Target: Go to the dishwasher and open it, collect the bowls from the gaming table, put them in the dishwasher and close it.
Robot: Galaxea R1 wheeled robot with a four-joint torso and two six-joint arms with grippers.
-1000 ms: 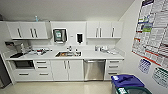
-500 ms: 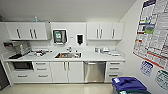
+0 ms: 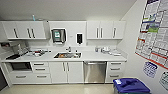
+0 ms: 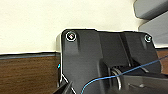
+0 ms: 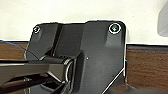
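Observation:
The dishwasher (image 3: 95,71) is straight ahead under the white counter (image 3: 100,58), between the sink cabinet and a stack of drawers. Its stainless-steel front is shut, with a bar handle along the top edge. The bowls and the gaming table are out of view. In the left wrist view my arm's dark plate (image 4: 100,62) hangs over a pale floor and a wood-grain strip. In the right wrist view, that arm's dark plate (image 5: 95,57) hangs over the same kind of ground.
A steel sink (image 3: 67,55) sits left of the dishwasher and a microwave (image 3: 20,66) is built in at the far left. A blue-lidded bin (image 3: 131,86) stands on the floor at the near right, by the poster wall (image 3: 155,37). Pale floor lies ahead.
The whole kitchen front has grown slightly and the blue bin has slid toward the lower right, so the camera has moved a little closer. The dishwasher stays shut.

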